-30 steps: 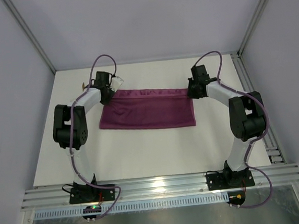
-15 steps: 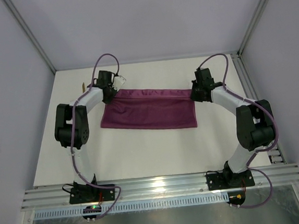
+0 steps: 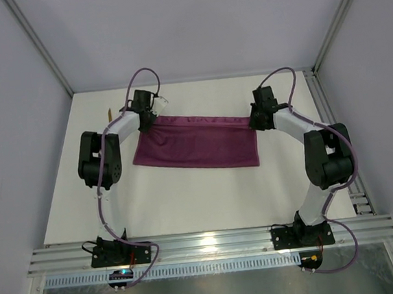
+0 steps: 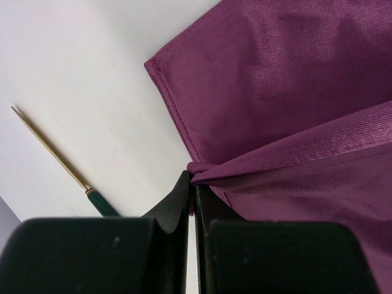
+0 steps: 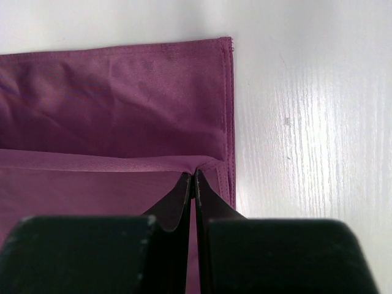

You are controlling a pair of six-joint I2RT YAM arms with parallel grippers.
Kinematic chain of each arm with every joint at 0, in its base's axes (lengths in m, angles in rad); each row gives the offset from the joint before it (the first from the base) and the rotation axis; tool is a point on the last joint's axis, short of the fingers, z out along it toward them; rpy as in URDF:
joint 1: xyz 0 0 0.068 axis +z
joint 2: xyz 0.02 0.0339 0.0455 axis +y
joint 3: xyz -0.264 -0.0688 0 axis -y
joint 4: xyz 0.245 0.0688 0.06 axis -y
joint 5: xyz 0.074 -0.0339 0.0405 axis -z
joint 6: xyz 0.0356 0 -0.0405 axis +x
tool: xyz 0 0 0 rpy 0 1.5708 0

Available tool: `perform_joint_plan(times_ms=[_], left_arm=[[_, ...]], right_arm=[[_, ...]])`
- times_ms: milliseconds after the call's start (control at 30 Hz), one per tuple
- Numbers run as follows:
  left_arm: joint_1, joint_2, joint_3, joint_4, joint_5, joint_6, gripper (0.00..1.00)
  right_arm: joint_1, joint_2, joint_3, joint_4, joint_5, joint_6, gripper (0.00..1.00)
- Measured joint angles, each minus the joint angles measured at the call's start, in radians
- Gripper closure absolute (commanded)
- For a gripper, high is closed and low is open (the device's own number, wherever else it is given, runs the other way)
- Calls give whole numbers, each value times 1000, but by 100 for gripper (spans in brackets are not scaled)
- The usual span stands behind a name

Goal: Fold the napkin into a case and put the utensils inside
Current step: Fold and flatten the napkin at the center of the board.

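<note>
The magenta-purple napkin lies folded double as a wide strip across the table's far middle. My left gripper is shut on the napkin's far left corner. My right gripper is shut on its far right corner. Both pinch the upper layer, lifted slightly over the lower layer. One thin gold utensil with a dark green handle lies on the white table left of the napkin; it also shows in the top view. The other utensil is out of view.
A white table stands inside a frame with grey walls. A metal rail runs along the table's right edge, and aluminium rails cross the near edge by the arm bases.
Both grippers have kept the napkin's upper edge about where it was. The left arm's elbow has swung right, the right arm's elbow back in.
</note>
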Motion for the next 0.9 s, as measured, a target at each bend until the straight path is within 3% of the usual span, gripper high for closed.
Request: perform_joint_plan(times_ms=[167, 267, 433, 500, 567, 767, 900], left_arm=[[-2, 20, 5, 4, -7, 0, 99], [-3, 31, 11, 4, -9, 0, 94], [-4, 53, 43, 9, -57, 5, 72], [-2, 63, 57, 14, -90, 4, 58], [-1, 78, 76, 29, -125, 4, 50], [-1, 119, 129, 63, -204, -9, 45], [-1, 116, 135, 53, -209, -32, 45]], right_arm=[[-1, 60, 20, 0, 3, 1, 96], [-2, 77, 27, 0, 8, 1, 96], [-9, 79, 29, -7, 59, 0, 94], [-23, 79, 30, -14, 89, 1, 81], [-39, 84, 37, -20, 111, 3, 77], [-76, 135, 87, -26, 128, 5, 62], [-85, 187, 177, -60, 131, -2, 61]])
